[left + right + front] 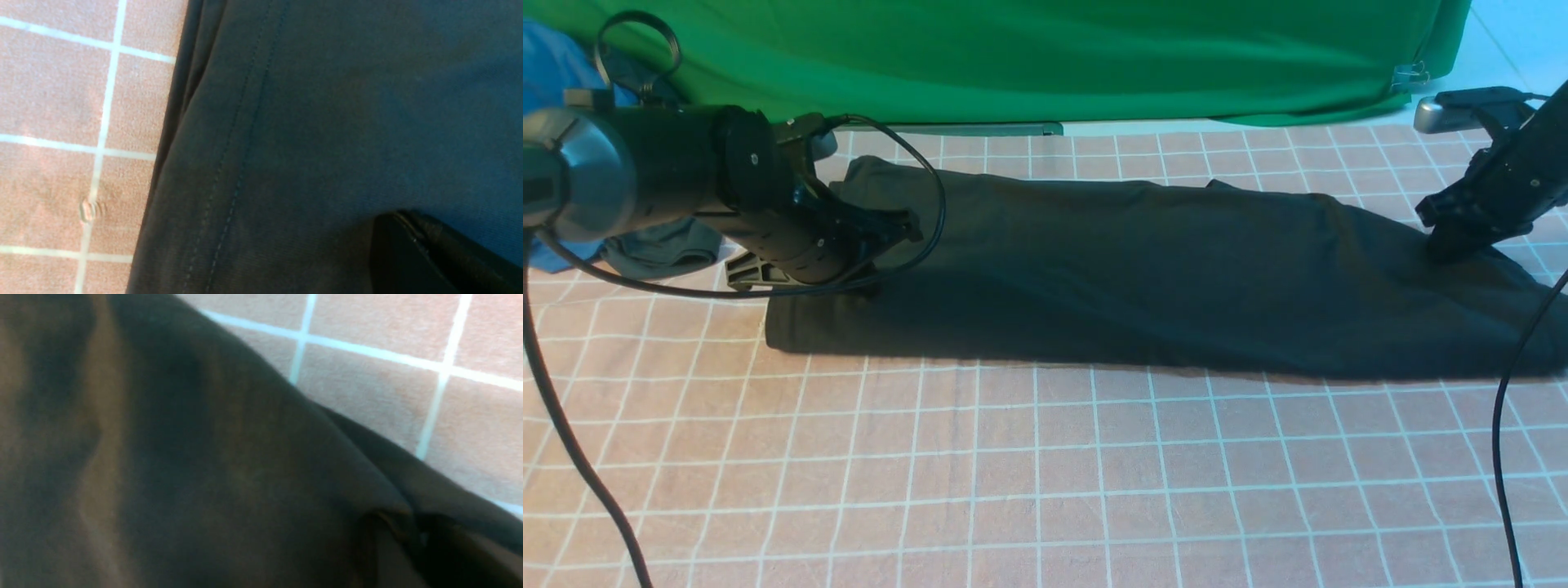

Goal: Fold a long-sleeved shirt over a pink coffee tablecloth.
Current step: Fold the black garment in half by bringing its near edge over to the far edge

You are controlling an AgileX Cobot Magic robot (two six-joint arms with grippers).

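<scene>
Covering the table, the pink coffee tablecloth (1045,457) carries the long-sleeved shirt (1143,278), which lies as a long dark band across its far half. The left arm (686,175) reaches in low over the band's left end. The right arm (1527,155) slants down onto its right end. The left gripper (882,237) and right gripper (1450,245) both meet the fabric, the left one shut, but the right one's opening cannot be told. Only the left wrist view shows a double-stitched hem (233,163) beside one dark finger (429,257).

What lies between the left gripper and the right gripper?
Only the shirt: it lies as one long dark band, unbroken from the left gripper to the right gripper. The front view shows this.
</scene>
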